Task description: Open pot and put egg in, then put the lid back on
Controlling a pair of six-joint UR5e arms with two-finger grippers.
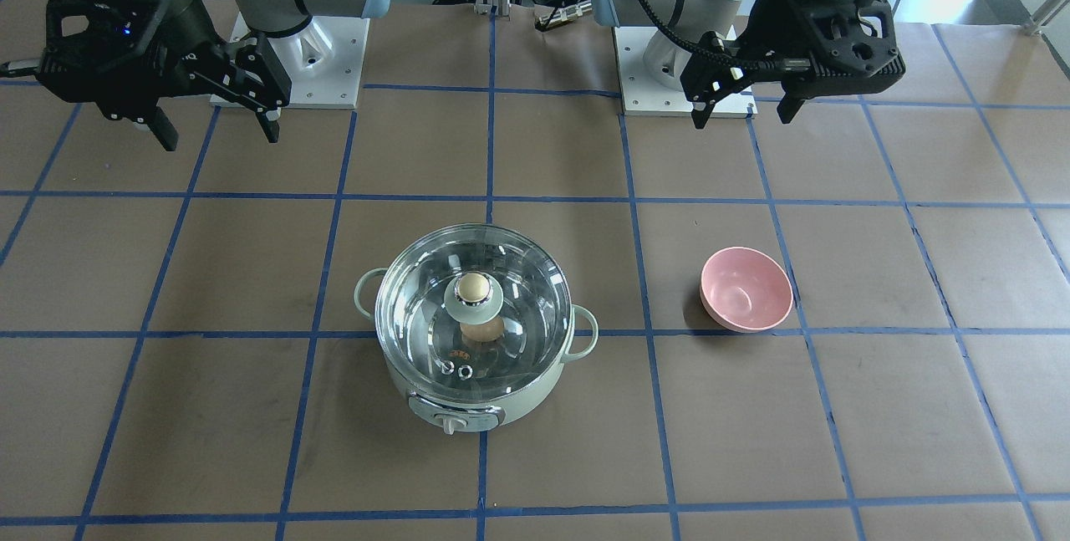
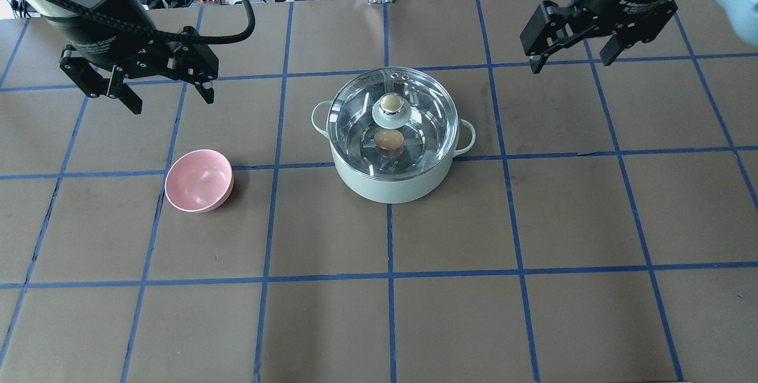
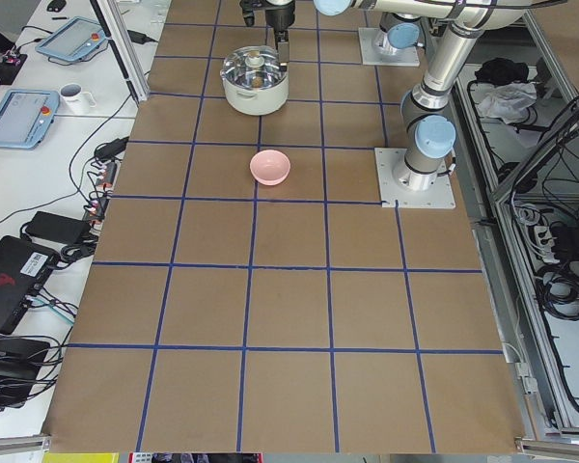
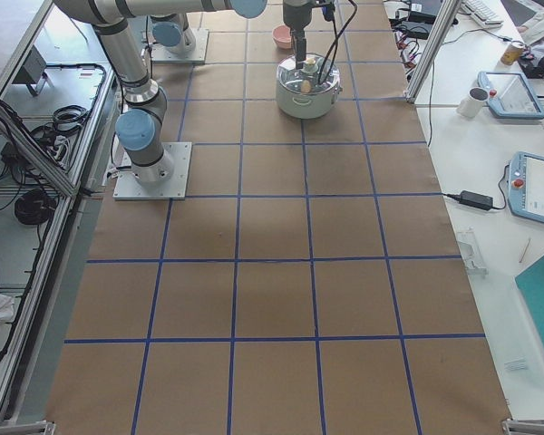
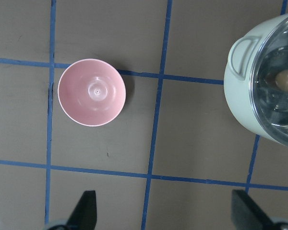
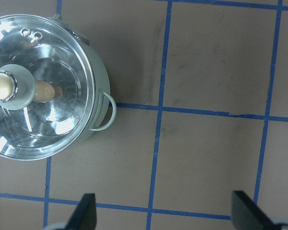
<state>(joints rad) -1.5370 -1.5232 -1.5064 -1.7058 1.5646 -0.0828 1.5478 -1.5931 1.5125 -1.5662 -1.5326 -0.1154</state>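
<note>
From across the counter (image 1: 535, 148), the lid (image 1: 522, 294) sits seated on the pot (image 1: 527, 405) with the egg (image 1: 481, 329) inside; overhead, left fingers (image 2: 131, 100) and right fingers (image 2: 536, 63) hang spread and empty, so I'd simply lift away high, clear of that knob (image 2: 390, 102).

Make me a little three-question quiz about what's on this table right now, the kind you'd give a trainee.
1. True or false: the lid is sitting on the pot.
2. Where is the egg? A) beside the pot; B) inside the pot, seen through the glass; C) on top of the lid.
3. Fill in: the left claw and the right claw are both ____ and hold nothing.

Key: 1 true; 2 B; 3 open.
</note>
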